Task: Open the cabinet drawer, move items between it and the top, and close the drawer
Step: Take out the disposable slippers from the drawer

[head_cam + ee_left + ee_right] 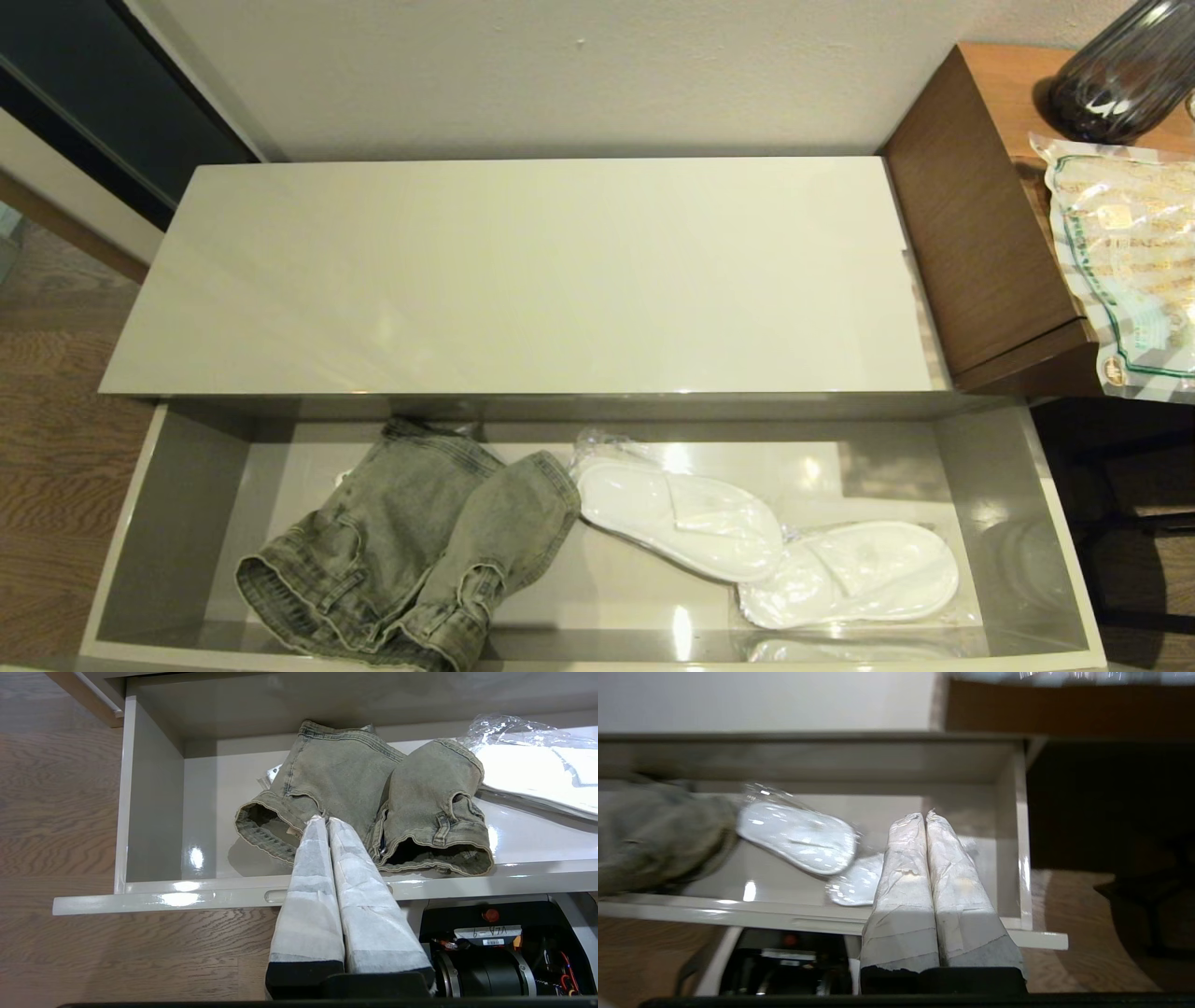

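While the drawer (168, 523) stands pulled fully out below the top (523, 271), both items lie inside it and the top is bare. The jeans (411, 541) sit folded in the drawer's left half, touching the first slipper (681, 518), which overlaps the second slipper (854, 574) toward the right. The right end of the drawer floor is free. Neither arm shows in the head view. The left gripper (324, 820) hangs outside the front rim, jaws pressed together and holding nothing, aimed at the jeans. The right gripper (923, 816) is likewise closed and empty, out in front of the rim and pointing toward the right end, over the second slipper.

The step in hand looks like lifting an item out to the top. To do it well, a gripper should open before descending, pinch a thick fold of denim or the plastic wrap's edge, then rise clear of the top's overhanging front edge before moving back. The desk (971, 233) bounds the right.
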Motion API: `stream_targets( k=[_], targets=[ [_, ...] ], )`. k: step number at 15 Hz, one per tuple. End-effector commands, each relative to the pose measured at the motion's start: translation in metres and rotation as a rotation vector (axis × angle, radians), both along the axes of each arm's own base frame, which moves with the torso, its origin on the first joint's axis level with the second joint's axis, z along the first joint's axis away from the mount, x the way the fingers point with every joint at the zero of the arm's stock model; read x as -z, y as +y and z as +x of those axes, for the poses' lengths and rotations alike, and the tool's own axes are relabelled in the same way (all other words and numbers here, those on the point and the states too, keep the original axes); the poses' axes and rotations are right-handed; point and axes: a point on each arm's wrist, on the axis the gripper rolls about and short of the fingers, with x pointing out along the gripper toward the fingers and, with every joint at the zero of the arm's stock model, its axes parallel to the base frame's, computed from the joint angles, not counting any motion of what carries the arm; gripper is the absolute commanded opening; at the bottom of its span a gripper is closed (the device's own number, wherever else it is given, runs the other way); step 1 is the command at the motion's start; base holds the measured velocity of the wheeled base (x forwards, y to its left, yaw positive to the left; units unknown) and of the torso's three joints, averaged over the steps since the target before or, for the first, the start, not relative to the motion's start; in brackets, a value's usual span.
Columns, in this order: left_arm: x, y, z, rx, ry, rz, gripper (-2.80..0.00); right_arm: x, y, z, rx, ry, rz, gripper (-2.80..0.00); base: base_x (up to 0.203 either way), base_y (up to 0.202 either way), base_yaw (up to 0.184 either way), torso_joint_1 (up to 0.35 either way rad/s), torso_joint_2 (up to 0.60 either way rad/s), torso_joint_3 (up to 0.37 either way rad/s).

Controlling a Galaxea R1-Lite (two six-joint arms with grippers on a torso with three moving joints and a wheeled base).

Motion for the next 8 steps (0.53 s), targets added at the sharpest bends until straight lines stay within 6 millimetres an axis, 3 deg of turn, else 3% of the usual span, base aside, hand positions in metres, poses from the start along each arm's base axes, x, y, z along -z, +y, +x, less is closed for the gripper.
stream_targets(
  k=[1, 3, 4, 8],
  targets=[
    [0.000, 0.000, 0.000, -0.001, 0.003, 0.000, -2.80, -0.023, 0.002, -0.030, -0.058, -0.007, 0.002, -2.80, 0.000, 0.000, 0.000, 0.000, 0.00, 0.000],
    [0.000, 0.000, 0.000, -0.001, 0.003, 0.000, -2.80, -0.030, 0.002, -0.037, -0.088, -0.016, 0.002, -2.80, 0.000, 0.000, 0.000, 0.000, 0.00, 0.000],
    [0.000, 0.000, 0.000, -0.001, 0.003, 0.000, -2.80, -0.043, 0.003, -0.042, -0.093, -0.048, 0.004, -2.80, 0.000, 0.000, 0.000, 0.000, 0.00, 0.000],
    [0.000, 0.000, 0.000, -0.001, 0.003, 0.000, -2.80, -0.122, 0.003, -0.029, -0.098, -0.025, 0.205, -2.80, 0.000, 0.000, 0.000, 0.000, 0.00, 0.000]
  ],
)
